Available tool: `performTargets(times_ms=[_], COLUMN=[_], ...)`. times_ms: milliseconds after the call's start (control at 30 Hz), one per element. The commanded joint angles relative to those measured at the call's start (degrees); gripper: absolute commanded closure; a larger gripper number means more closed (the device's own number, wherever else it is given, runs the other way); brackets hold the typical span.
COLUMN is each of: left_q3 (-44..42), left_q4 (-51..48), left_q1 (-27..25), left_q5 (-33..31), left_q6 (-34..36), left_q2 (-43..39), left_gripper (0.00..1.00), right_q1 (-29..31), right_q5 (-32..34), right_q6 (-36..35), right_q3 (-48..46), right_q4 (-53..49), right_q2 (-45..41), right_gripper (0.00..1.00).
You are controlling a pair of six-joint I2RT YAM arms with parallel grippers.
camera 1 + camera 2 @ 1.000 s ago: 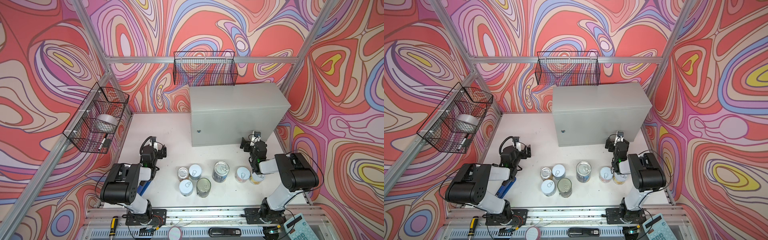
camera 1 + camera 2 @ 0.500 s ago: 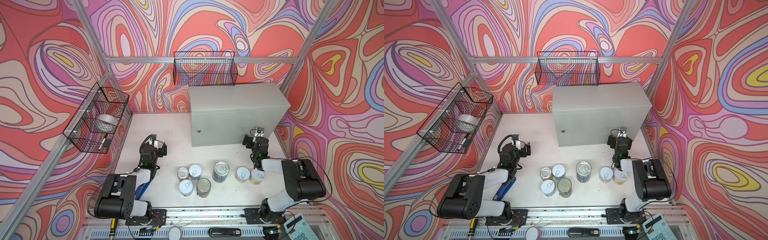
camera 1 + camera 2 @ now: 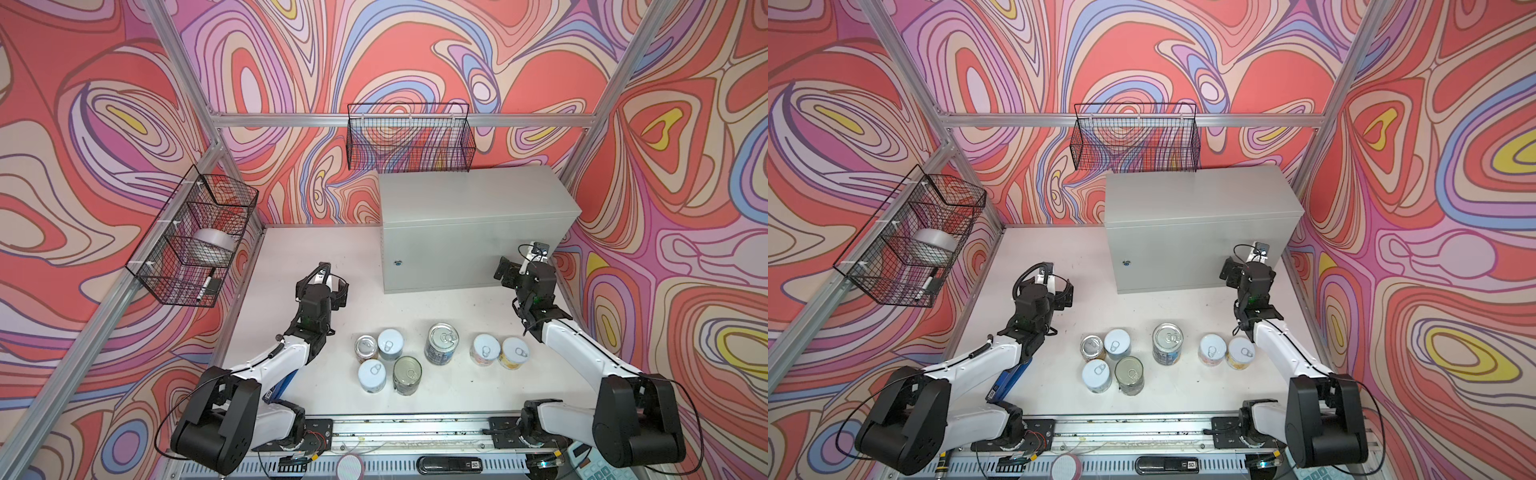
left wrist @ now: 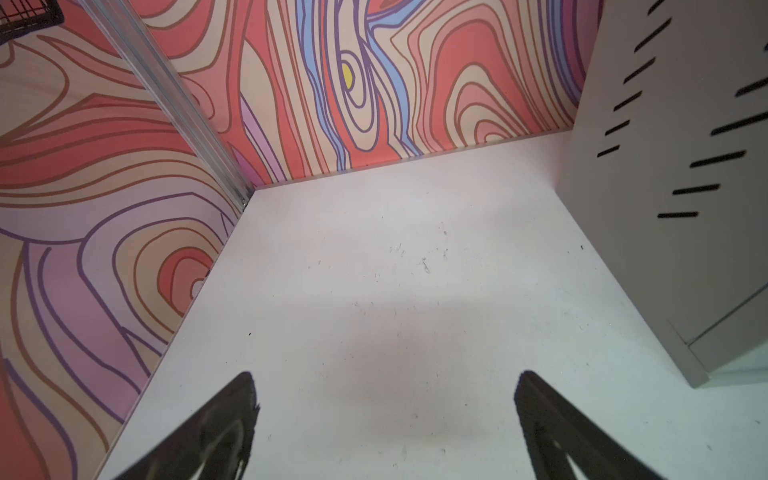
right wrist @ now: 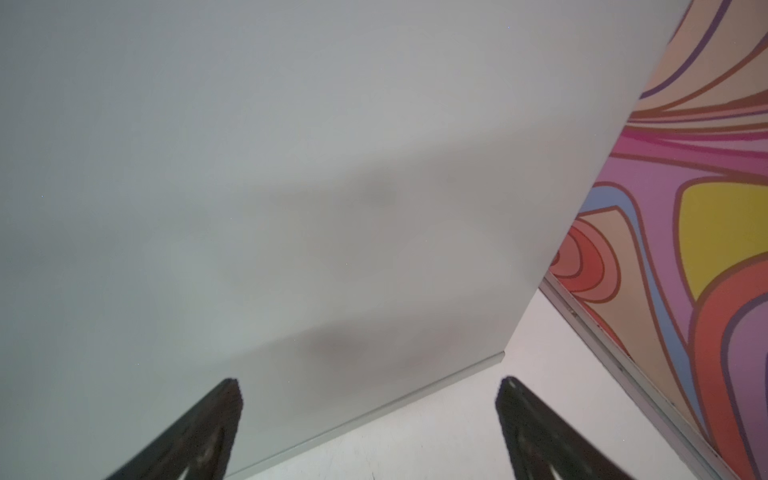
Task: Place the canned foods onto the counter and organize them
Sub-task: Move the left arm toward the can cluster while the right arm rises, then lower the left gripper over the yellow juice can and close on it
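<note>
Tins [image 3: 390,344] for this job, seven in all, stand upright with pull-tab lids up on the white table [image 3: 316,249]. None is yet on the counter [image 3: 478,199], whose flat grey top is bare in both top views. They sit in a loose row between the two arms, where either arm can reach. Four are packed close together on the left, a tall dark blue tin [image 3: 443,344] stands alone in the middle, and a pink tin [image 3: 484,350] is just beside a yellow tin [image 3: 514,353] on the right. Standing upright leaves their round sides free for a grasp from the side. The packed four probably give fingers little room, so the lone tin or the outer ones look the easier first picks. The left gripper [image 4: 384,380] is spread wide with nothing between its jaws, above bare table to the left of the counter. The right gripper [image 5: 369,381] is likewise wide apart and empty and points at the counter's front near its right end. Whether its tips touch the panel I cannot tell from the blurred wrist view. The counter stands at the back, below a wire basket [image 3: 409,137], so each tin must be lifted well up to reach its top.
</note>
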Motion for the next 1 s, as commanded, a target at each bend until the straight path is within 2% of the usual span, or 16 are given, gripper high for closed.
performTargets(times_ms=[0,100,233,333,567,733,967], left_q3=[3.04,3.98,7.74,10.99,18.33,17.77,16.32], left_q4=[-8.08,-12.85,-23.22,-30.01,-49.44,-55.55,-59.46], left_q1=[-3.8,-7.49,-11.3,-14.17,-18.05,-18.46,-19.3], left_q5=[-5.93,-6.25,-5.79,-6.92,-3.9,2.57,11.29], left_q6=[-0.62,-2.56,-7.11,-9.67,-17.31,-23.19,-25.93], left_q2=[-1.58,-3.73,-5.62,-5.59,-3.56,-5.71,-9.1], left_gripper=[0.0,0.0,0.0,0.0,0.01,0.06,0.1], right_q1=[-0.38,-0.39,-0.38,-0.4,-0.38,-0.38,-0.38], right_q5=[-3.91,-7.24,-9.98,-11.1,-14.79,-16.57,-23.21], right_q6=[3.08,4.45,5.56,6.08,7.46,8.04,9.05], right_q3=[1.23,2.9,1.96,0.48,-2.71,-5.23,-5.83], right_q4=[-8.16,-13.09,-14.15,-14.28,-16.37,-17.05,-18.45], right_q2=[-2.92,-2.9,-3.21,-4.96,-8.32,-11.07,-11.84], right_gripper=[0.01,0.02,0.02,0.01,0.02,0.01,0.02])
